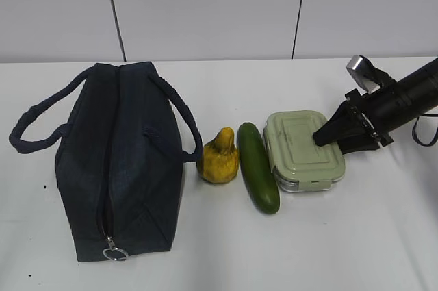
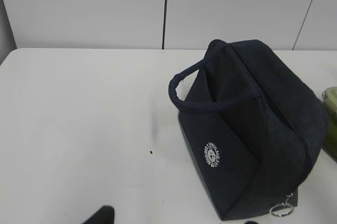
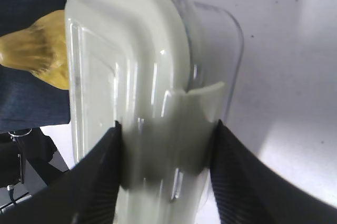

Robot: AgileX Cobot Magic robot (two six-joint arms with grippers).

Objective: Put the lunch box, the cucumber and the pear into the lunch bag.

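The lunch bag (image 1: pixel 116 161) stands zipped shut toward the tabletop's left edge, and the pear (image 1: pixel 219 157), cucumber (image 1: pixel 258 166) and lunch box (image 1: pixel 303 150) wait in a row beside it. The right gripper (image 3: pixel 166 174) has its fingers (image 3: pixel 97 182) astride the sage box's edge, apparently gripping it for a lift. The left gripper's fingers are partly open; only a dark tip shows.

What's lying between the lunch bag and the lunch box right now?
Exterior view: the pear beside the lunch bag, then the cucumber against the lunch box.
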